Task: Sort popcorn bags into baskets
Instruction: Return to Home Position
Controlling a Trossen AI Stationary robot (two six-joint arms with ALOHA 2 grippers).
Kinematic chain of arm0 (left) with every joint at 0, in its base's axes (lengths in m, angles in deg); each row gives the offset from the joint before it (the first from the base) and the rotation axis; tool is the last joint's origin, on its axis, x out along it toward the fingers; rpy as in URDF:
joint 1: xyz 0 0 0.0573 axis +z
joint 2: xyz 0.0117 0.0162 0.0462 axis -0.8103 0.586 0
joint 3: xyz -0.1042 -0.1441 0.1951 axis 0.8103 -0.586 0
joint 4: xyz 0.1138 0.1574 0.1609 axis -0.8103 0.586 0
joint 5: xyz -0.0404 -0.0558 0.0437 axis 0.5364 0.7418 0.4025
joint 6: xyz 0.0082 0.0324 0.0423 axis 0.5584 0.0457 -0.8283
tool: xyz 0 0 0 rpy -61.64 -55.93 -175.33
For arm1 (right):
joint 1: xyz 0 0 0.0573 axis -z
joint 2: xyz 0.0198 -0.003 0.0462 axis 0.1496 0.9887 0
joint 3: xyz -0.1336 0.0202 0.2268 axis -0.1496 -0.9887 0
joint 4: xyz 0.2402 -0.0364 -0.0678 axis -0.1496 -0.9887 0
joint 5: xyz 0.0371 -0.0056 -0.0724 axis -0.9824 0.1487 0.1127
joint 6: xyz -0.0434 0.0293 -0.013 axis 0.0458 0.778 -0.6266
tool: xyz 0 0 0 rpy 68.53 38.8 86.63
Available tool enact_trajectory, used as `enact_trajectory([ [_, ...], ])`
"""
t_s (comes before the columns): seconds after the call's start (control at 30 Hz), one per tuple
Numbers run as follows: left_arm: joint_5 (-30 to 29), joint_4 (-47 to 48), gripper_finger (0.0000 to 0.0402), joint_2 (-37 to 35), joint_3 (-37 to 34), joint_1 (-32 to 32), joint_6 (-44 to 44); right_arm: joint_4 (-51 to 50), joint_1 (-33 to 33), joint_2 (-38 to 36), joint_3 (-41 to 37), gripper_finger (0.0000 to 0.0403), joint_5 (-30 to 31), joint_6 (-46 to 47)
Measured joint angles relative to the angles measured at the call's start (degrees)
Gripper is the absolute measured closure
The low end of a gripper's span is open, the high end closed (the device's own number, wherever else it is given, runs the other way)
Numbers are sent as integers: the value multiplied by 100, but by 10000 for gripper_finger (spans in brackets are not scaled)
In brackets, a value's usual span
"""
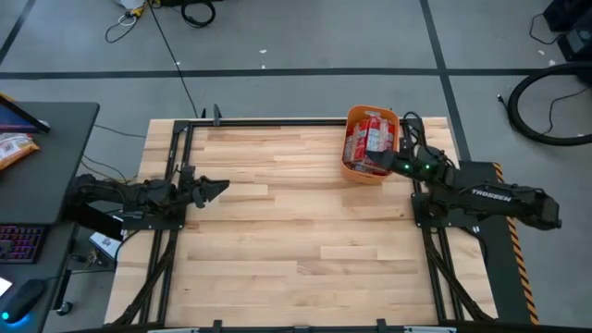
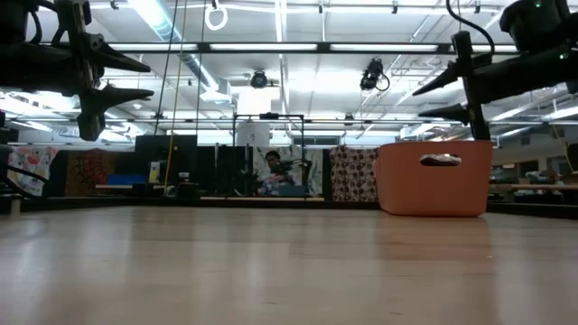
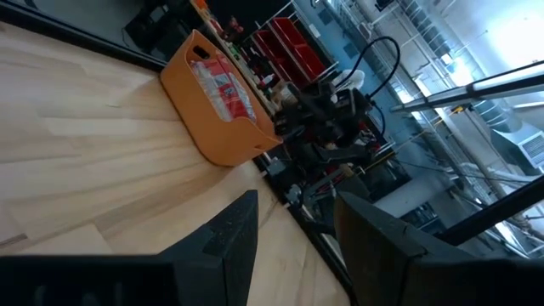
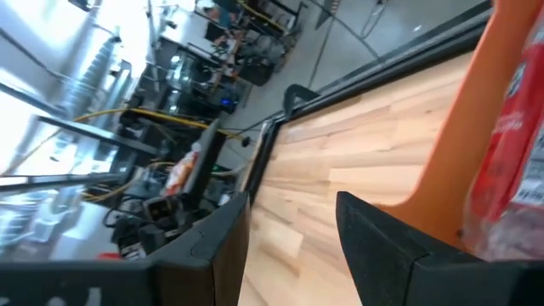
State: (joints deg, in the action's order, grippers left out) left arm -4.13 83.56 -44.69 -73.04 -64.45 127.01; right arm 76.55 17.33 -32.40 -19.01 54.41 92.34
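The orange basket [image 1: 348,166] stands on the wooden table near its far right corner. Several red popcorn bags [image 1: 368,139] lie heaped inside it, also seen in the left wrist view as bags [image 3: 223,85] in the basket [image 3: 204,127]. My right gripper [image 1: 403,148] hovers open and level over the near part of the basket, above its rim; its wrist view shows the basket wall [image 4: 455,161] and a red bag [image 4: 510,144] close by. My left gripper [image 1: 220,189] hangs open at the table's left edge, pointing across the table, with nothing between its fingers.
Black frame rails [image 1: 268,121] run along the table's edges. A desk at the far left carries an orange snack bag [image 1: 14,148] and a keyboard [image 1: 18,242]. The wooden top [image 1: 296,231] between the two arms is bare. A person [image 2: 271,171] sits in the room behind.
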Motion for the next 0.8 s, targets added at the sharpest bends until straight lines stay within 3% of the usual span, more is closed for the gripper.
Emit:
enact_trajectory([
  [0.17, 2, 4, 242, 0, -2, -2, 41, 618, -230, 2, -401, 222, 56, 188],
  [0.47, 236, -79, 242, 0, -11, -4, 107, 646, -749, 0, -570, 223, 261, 174],
  [0.8, 220, -84, 242, 0, -13, -2, -108, 639, -1494, 0, -576, 250, 618, 25],
])
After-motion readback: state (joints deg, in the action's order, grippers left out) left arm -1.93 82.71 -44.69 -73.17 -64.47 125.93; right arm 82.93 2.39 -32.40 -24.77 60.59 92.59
